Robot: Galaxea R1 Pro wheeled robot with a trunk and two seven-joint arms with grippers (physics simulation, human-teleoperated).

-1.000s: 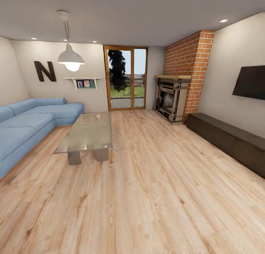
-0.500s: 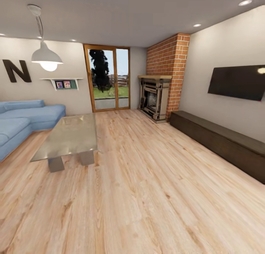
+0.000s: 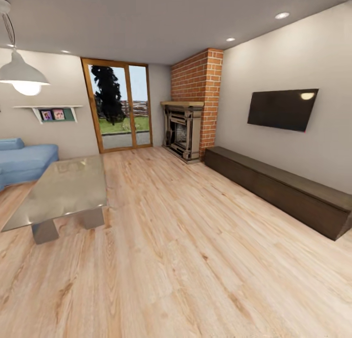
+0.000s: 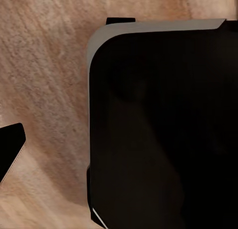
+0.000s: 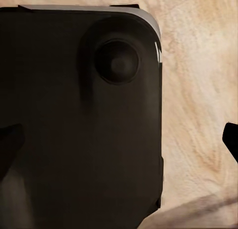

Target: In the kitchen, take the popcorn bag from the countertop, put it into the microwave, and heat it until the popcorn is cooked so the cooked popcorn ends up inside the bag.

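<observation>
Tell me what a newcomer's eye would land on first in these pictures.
The red brick chimney with its fireplace stands out in the far corner, beside the wood-framed glass door showing a tree and grass outside. On the right wall hangs a dark television above a long dark low cabinet. Pale wood floor covers the foreground, with a glass coffee table and blue sofa at the left.

Pale, grained wood planks with a faint sheen are seen on the floor [image 3: 195,259], and a glossy, reflective glass top on the coffee table [image 3: 63,191]. Rough red brick is shown on the chimney [image 3: 198,83], soft blue cloth on the sofa [image 3: 24,159], and matt dark wood on the low cabinet [image 3: 278,191].
</observation>
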